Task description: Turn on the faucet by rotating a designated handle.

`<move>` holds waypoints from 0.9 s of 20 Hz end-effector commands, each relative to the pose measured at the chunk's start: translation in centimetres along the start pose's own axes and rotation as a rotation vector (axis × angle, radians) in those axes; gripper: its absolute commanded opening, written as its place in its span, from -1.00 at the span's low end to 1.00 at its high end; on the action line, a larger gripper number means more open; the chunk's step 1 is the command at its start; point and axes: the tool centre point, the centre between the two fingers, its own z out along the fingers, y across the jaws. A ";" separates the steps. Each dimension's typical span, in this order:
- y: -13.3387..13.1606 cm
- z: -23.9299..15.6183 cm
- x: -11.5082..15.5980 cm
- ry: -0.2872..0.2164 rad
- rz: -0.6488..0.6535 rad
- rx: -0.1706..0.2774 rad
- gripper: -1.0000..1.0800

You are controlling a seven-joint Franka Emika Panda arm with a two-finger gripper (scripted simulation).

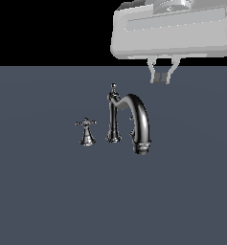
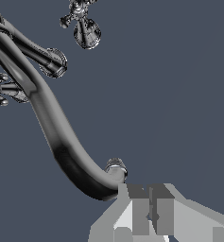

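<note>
In the exterior view, the faucet (image 1: 129,122) stands mid-floor, its cross handle (image 1: 86,123) at that view's left; the gripper (image 1: 161,78) hangs above it, empty.

In the wrist view, the fingers (image 2: 164,215) are nearly together, so a descent could strike the spout (image 2: 61,137).

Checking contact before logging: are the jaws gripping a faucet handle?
No, the gripper hangs in open air above the faucet, touching no handle.

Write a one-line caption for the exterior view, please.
Panda gripper hovers above a dark chrome faucet, touching neither its arched spout nor its cross-shaped handle.
</note>
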 end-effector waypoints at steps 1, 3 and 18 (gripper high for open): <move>2.0 1.1 3.7 0.023 0.189 0.072 -0.43; 2.4 0.7 5.7 0.066 0.189 0.031 -0.28; 1.0 14.9 18.7 0.216 0.259 -0.052 0.61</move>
